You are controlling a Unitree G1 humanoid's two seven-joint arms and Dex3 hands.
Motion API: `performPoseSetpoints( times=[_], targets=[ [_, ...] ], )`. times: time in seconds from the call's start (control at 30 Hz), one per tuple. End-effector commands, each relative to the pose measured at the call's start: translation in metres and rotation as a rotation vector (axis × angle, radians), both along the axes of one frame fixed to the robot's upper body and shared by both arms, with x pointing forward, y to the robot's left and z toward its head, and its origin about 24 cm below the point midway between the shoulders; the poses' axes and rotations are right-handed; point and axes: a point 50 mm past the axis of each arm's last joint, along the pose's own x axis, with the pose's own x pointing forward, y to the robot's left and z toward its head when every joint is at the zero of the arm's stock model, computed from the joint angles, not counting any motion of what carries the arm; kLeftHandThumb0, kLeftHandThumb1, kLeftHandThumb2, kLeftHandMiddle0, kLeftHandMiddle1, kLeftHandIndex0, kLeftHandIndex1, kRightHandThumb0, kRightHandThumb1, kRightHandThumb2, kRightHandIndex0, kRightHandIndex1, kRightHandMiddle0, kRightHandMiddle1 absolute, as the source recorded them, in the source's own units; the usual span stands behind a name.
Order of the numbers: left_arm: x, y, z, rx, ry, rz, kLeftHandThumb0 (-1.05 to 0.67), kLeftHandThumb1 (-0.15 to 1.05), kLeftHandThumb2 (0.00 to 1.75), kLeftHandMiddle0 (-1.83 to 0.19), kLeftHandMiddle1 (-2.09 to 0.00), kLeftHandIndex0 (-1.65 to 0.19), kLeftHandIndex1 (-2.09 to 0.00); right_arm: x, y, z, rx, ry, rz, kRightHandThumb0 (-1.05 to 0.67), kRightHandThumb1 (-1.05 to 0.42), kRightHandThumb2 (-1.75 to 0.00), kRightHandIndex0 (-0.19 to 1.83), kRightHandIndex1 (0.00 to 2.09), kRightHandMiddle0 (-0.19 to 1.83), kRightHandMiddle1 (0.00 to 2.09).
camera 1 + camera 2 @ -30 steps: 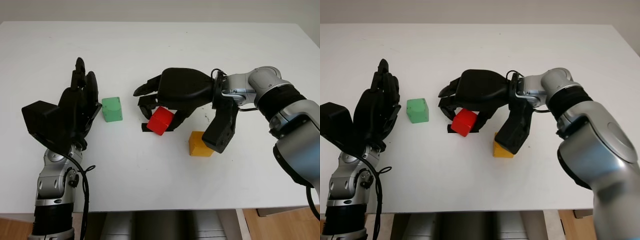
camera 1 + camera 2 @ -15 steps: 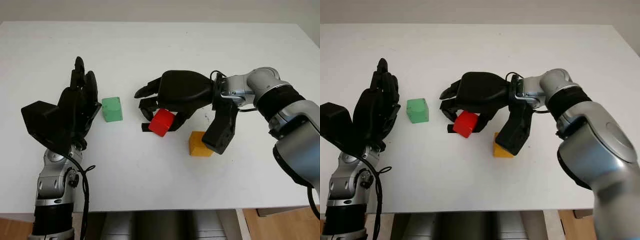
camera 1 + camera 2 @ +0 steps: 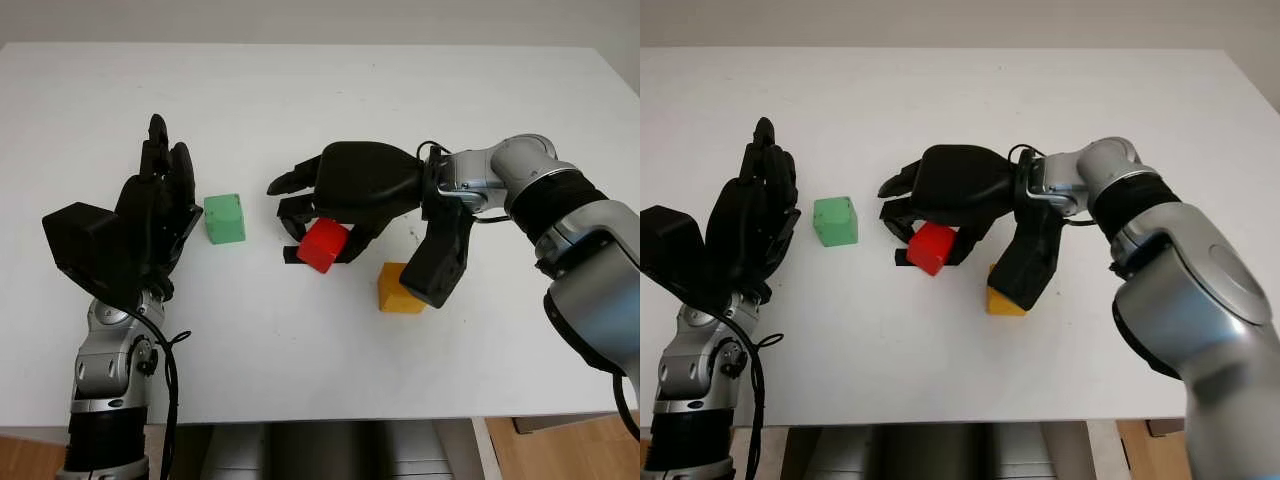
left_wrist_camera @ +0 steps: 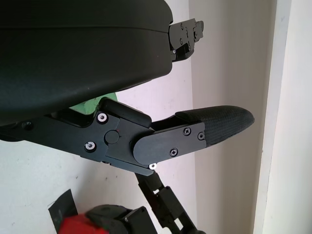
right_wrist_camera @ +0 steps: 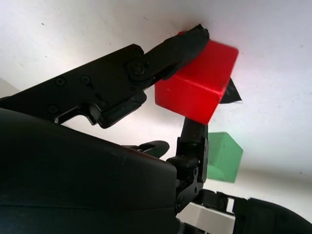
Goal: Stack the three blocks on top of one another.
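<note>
My right hand reaches across the middle of the table and is shut on the red block, which sits tilted between its fingers just above a black mark. In the right wrist view one finger presses the red block and another stands behind it. The green block stands on the table to the left, apart from both hands. The orange block lies under my right wrist, partly hidden by it. My left hand is open, held upright just left of the green block.
The white table stretches wide behind the blocks and in front of them. A small black mark lies on the table beside the red block. The table's front edge runs near the bottom of the head views.
The right hand and the red block have barely shifted. The left arm has not moved.
</note>
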Motion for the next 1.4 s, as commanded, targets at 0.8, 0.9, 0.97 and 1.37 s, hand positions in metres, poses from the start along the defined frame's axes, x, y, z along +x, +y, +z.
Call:
performPoseSetpoints(
  times=[0.8,0.9,0.97,1.37],
  targets=[
    [-0.002,0.007,0.004,0.040,-0.009,0.000,-0.78,1.05,0.66,0.19,0.00,0.19,0.00,0.009,-0.013,0.040,0.374,0.156,-0.181,-0.84,-1.05,-0.38,0.24,0.03,0.17,0.30],
    [-0.004,0.009,0.006,0.040,-0.012,-0.005,-0.78,1.05,0.66,0.19,0.00,0.19,0.00,0.011,-0.019,0.048,0.530,0.294,-0.238,-0.79,-1.05,-0.47,0.17,0.01,0.12,0.21],
    [-0.005,0.011,0.007,0.058,-0.011,-0.004,-0.78,1.05,0.65,0.19,0.00,0.19,0.00,0.012,-0.025,0.051,0.622,0.370,-0.267,-0.78,-1.05,-0.51,0.11,0.00,0.08,0.18],
    [-0.012,0.020,0.021,0.333,-0.045,0.164,-0.77,1.05,0.26,0.10,-0.06,0.12,-0.05,0.011,-0.057,0.026,0.932,0.563,-0.442,-0.79,-1.05,-0.61,0.10,0.03,0.05,0.13]
  ],
)
